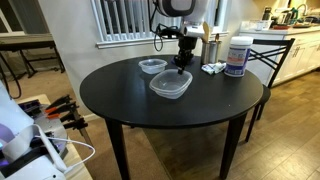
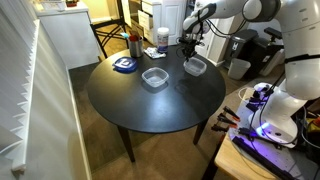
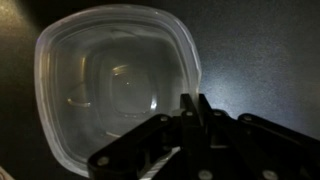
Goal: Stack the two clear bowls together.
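Two clear bowls are on the round black table. The larger clear bowl fills the wrist view. My gripper comes down on this bowl's rim, and its fingers are shut on the rim's edge. The bowl looks level, at or barely above the table top. The smaller clear bowl stands apart beside it, upright and empty.
A white tub with a blue label, a small flat blue dish and a silver metal cup stand near the table's edge. A chair stands beside the table.
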### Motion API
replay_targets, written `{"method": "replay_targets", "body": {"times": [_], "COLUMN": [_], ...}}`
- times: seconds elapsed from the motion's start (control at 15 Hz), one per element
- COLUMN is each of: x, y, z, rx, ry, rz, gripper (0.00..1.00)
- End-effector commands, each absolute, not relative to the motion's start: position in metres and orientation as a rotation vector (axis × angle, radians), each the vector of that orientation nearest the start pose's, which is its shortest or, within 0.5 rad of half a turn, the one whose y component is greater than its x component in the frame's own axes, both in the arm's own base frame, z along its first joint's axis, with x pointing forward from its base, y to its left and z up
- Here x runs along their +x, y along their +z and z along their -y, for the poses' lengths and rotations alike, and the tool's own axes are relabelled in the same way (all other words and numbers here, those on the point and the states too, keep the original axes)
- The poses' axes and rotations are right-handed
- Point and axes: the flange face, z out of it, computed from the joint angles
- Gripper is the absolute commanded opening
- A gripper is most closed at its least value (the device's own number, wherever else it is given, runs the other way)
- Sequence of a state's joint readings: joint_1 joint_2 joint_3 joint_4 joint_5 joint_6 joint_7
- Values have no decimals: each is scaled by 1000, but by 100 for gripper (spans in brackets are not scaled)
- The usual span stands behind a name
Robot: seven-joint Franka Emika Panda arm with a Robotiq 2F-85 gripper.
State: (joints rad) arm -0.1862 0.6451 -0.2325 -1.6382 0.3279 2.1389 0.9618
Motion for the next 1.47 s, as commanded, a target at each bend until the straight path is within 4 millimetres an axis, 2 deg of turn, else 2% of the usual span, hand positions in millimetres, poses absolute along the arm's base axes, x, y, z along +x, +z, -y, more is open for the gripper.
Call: {"method": "replay_targets", "body": {"times": [0.0, 0.2, 0.4, 0.6, 0.93, 1.4], "x": [618, 620, 618, 615, 619, 629], "y": [298, 342, 367, 376, 385, 399], "z": [223, 188, 142, 90, 8, -63], "rx": [-2430, -2642, -2834, -2999, -3174, -3306], "ry": [106, -22, -127, -167, -257, -374], "rz": [-2032, -1878, -1703, -1496, -1120, -562], "gripper": [2, 2, 2, 2, 2, 2]}}
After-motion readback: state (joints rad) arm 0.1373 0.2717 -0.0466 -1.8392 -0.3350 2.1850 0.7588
